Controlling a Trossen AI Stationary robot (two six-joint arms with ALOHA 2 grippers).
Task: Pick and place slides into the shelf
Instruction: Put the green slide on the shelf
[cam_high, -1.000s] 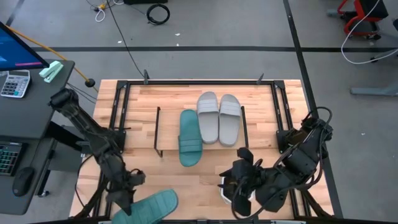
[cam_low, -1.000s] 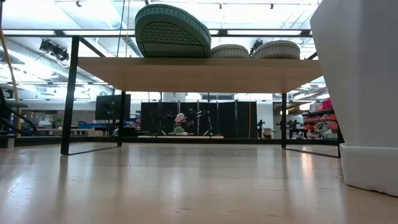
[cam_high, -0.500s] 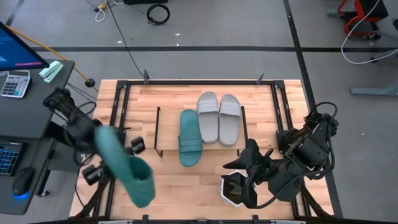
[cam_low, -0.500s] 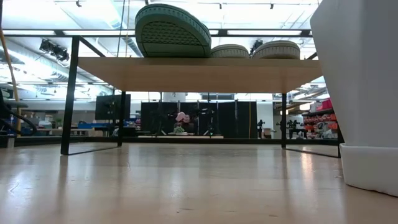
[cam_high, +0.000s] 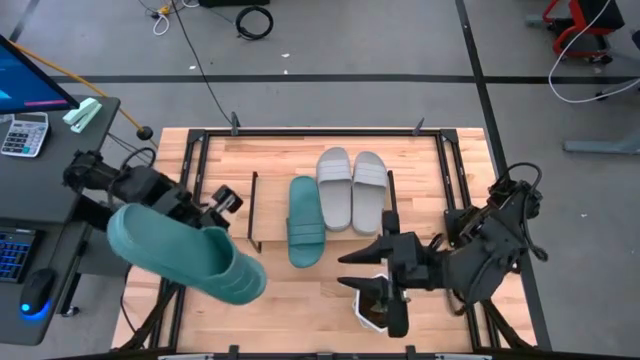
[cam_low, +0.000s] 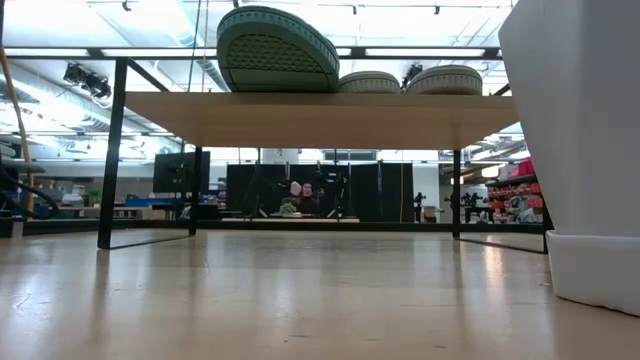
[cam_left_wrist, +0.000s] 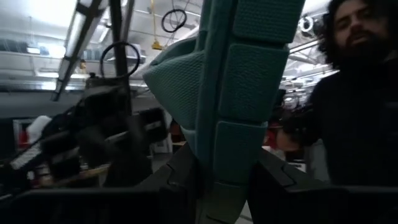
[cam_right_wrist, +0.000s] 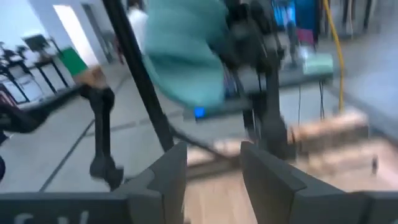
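A teal slide (cam_high: 185, 255) (cam_left_wrist: 227, 93) is held high over the table's left near part by my left gripper (cam_high: 203, 222), which is shut on it; the left wrist view shows it between the fingers. On the shelf (cam_high: 270, 200) lie another teal slide (cam_high: 305, 222) and two grey slides (cam_high: 335, 188) (cam_high: 368, 190), soles down. The low view shows their ends (cam_low: 278, 50) (cam_low: 370, 82) (cam_low: 443, 80) on the shelf board (cam_low: 320, 118). My right gripper (cam_high: 358, 270) is open above the table's near right part and touches nothing. My left gripper pinches the teal slide between its two fingers (cam_left_wrist: 180, 183) near one end (cam_left_wrist: 225, 174), with one finger on the treaded underside (cam_left_wrist: 255, 74) and the other on the upper side. The slide runs on beyond the fingers, along them. It is lifted clear of the table.
A white object (cam_high: 372, 305) stands on the table below my right gripper, and it fills the right of the low view (cam_low: 570, 150). A black frame (cam_high: 320, 131) runs around the tabletop. A desk with a calculator (cam_high: 22, 135) stands at the left. A person (cam_left_wrist: 354, 106) is beyond the table.
My left gripper has risen from the table's near edge with the teal slide, swinging toward the far side and turning. The slide has gone from low by the near edge to lifted high and clear. My right gripper has risen and turned toward the table's left.
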